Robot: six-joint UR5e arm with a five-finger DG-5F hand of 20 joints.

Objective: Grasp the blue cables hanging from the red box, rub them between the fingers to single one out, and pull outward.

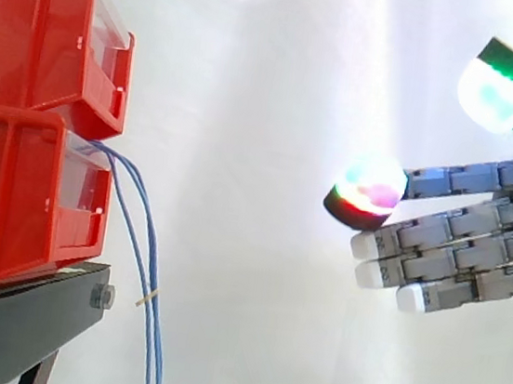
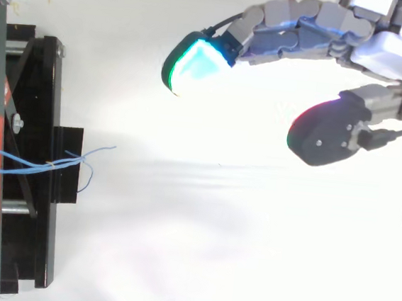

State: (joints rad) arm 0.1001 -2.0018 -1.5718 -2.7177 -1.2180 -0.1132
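I see thin blue cables (image 1: 150, 329), at least two strands bound by a small tan tie (image 1: 146, 301). They hang from where two stacked red bins (image 1: 12, 199) meet at the left, down past the black stand (image 1: 16, 322). One robot hand (image 1: 475, 240) hovers at the right, well apart from them. It is open, fingers straight and pointing left, thumb raised above.

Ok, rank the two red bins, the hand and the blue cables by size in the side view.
1. Upper red bin and lower red bin: alike, largest.
2. Hand: about as large, so unranked against them.
3. Blue cables: smallest, thin strands.
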